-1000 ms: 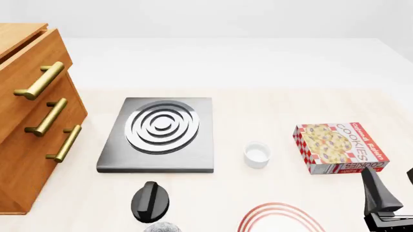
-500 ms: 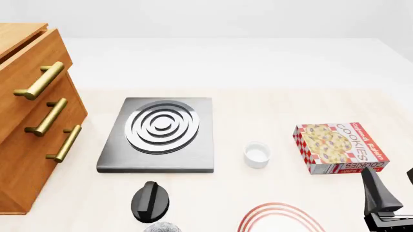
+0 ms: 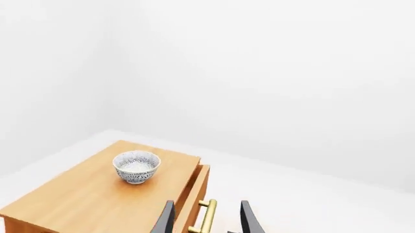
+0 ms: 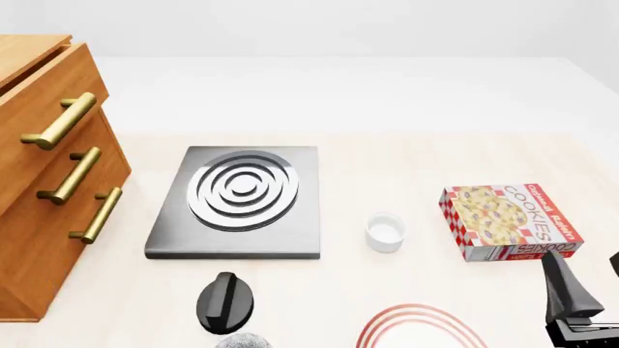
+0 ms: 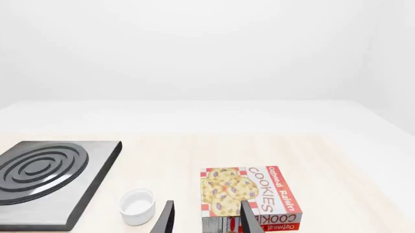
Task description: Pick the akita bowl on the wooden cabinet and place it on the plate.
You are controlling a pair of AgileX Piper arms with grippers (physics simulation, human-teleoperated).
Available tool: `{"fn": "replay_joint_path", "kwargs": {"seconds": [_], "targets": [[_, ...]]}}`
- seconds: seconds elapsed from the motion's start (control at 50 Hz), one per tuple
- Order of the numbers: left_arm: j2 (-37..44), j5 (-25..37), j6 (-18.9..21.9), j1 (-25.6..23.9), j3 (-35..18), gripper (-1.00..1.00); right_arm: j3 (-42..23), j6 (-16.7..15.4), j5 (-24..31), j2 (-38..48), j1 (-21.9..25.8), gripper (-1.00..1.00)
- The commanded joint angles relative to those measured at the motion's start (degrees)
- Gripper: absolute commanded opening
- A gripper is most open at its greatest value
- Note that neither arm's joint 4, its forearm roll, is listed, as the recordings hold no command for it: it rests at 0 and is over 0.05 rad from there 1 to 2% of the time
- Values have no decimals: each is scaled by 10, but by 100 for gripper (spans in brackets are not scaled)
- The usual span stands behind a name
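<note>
Akita bowl (image 3: pixel 136 167) upright and empty atop the wooden cabinet (image 3: pixel 97 194), mouth upward, left gripper (image 3: pixel 206 222) released beside the cabinet's top handle.

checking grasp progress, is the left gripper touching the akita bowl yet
Apart. The left wrist view shows the akita bowl alone on the wooden cabinet, with bare cabinet top between it and the left gripper.

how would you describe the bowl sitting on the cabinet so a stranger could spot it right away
Find the big orange-brown wooden cabinet with brass-gold bar handles; the round deep bowl stands alone on its flat top, seen in the left wrist view. Its surface is finely speckled grey-white with a paler rim, unlike the small plain white cup down on the table between the grey square slab and the cookie box.
</note>
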Motion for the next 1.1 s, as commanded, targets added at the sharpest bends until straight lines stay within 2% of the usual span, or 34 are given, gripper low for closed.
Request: {"fn": "replay_joint_path", "kwargs": {"seconds": [0.02, 0.32, 0.54, 0.6, 0.62, 1.1], "targets": [[50, 6, -30, 53, -42, 100, 0, 0, 0, 0, 0, 100], [104, -4, -60, 113, -67, 100, 0, 0, 0, 0, 0, 100], [158, -17, -106, 164, -76, 100, 0, 0, 0, 0, 0, 100], [185, -30, -124, 190, -78, 100, 0, 0, 0, 0, 0, 100], [239, -54, -151, 243, -78, 100, 0, 0, 0, 0, 0, 100], [281, -68, -162, 265, -88, 100, 0, 0, 0, 0, 0, 100]]}}
